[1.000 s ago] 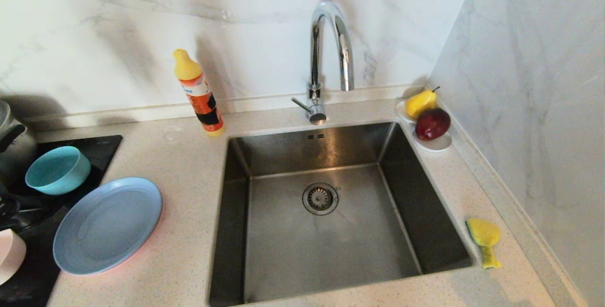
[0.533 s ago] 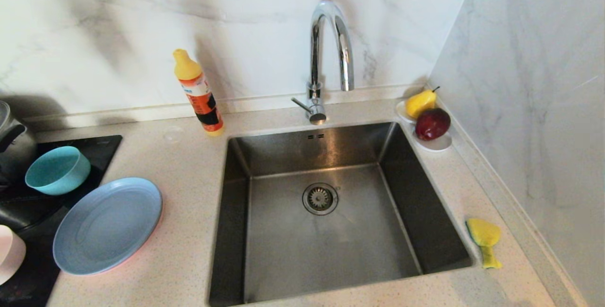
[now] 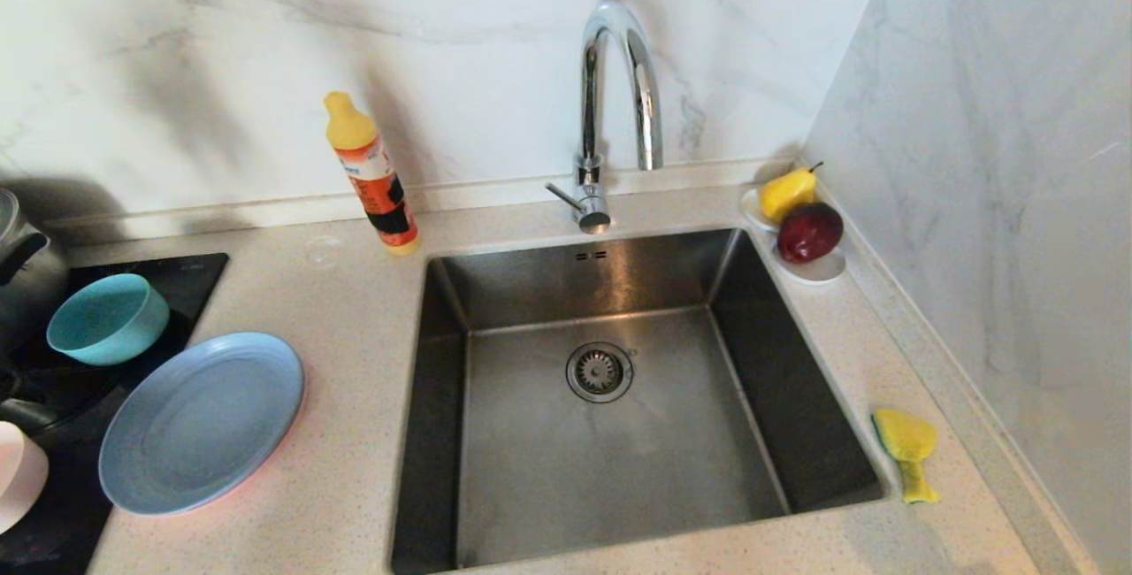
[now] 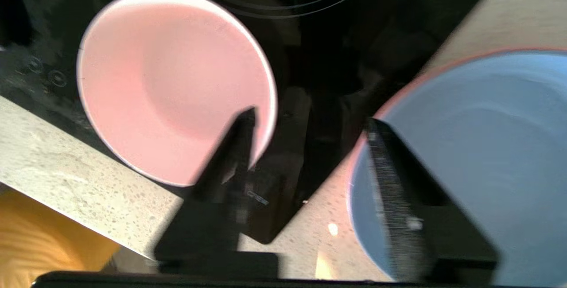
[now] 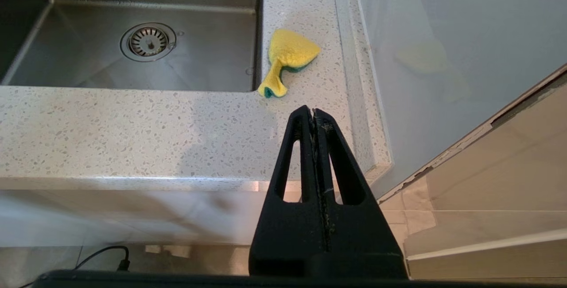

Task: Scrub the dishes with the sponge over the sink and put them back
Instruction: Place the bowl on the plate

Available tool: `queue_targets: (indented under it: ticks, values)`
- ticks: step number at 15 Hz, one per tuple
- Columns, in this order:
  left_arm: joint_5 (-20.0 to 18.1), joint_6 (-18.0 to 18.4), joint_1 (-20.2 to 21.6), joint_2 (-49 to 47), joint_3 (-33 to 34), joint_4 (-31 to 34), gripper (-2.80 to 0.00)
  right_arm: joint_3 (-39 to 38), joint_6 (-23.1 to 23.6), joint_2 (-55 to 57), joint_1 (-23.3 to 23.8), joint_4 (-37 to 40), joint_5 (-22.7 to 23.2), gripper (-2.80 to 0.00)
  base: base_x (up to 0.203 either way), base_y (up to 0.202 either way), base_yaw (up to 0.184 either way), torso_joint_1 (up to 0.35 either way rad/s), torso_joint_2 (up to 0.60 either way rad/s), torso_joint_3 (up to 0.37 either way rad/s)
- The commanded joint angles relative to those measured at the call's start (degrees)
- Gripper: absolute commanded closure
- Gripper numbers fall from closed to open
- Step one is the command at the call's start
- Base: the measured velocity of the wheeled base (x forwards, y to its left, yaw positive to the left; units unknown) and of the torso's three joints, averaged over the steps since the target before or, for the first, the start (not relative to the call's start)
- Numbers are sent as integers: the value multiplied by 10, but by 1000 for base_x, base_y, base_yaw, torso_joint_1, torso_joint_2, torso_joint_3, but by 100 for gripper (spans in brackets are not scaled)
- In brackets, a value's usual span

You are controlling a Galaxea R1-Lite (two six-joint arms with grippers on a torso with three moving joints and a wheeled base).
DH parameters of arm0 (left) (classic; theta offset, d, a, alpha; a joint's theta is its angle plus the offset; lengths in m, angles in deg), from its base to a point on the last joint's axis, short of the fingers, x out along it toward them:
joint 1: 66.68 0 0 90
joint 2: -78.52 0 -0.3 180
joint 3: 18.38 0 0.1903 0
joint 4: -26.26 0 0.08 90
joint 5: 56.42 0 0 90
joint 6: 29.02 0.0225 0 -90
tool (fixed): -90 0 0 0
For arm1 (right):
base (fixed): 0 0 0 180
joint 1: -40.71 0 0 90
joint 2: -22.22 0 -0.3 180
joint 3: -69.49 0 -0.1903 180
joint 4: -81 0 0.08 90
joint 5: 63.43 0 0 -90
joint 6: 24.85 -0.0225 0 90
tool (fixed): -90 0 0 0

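In the left wrist view my left gripper (image 4: 310, 117) is open and empty. It hangs over the corner of the black cooktop (image 4: 319, 48), between the pale pink bowl (image 4: 168, 84) and the grey-blue plate (image 4: 487, 137). A salmon-pink plate's rim (image 4: 401, 91) shows under the grey-blue plate (image 3: 202, 420). The teal bowl (image 3: 108, 318) sits on the cooktop behind them. The sponge (image 3: 906, 451) lies crumpled on the counter to the right of the sink (image 3: 619, 469). My right gripper (image 5: 313, 110) is shut and empty, parked off the counter's front edge, short of the sponge (image 5: 290, 55).
An orange detergent bottle (image 3: 371, 177) stands behind the sink's left corner, next to the chrome faucet (image 3: 610, 115). A white dish with a pear and an apple (image 3: 800, 221) sits at the back right. A dark kettle (image 3: 22, 265) stands at the far left. A marble wall closes the right side.
The dark shape over the cooktop at the far left edge has shifted. The dishes, the sponge and the right arm have not moved.
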Motion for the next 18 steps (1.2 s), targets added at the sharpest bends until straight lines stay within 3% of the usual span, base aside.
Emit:
queue_targets:
  ticks: [1, 16, 17, 18]
  values:
    - [-1, 0, 3, -33, 6, 2, -280, 0, 0, -1, 0, 0, 0, 0, 0, 0, 0, 0, 0, 0]
    - [-12, 1, 8, -99, 31, -9, -280, 0, 0, -1, 0, 0, 0, 0, 0, 0, 0, 0, 0, 0]
    - [-12, 1, 10, -100, 31, -9, 0, 0, 0, -1, 0, 0, 0, 0, 0, 0, 0, 0, 0, 0]
    - [-12, 1, 13, -102, 29, -9, 0, 0, 0, -1, 0, 0, 0, 0, 0, 0, 0, 0, 0, 0]
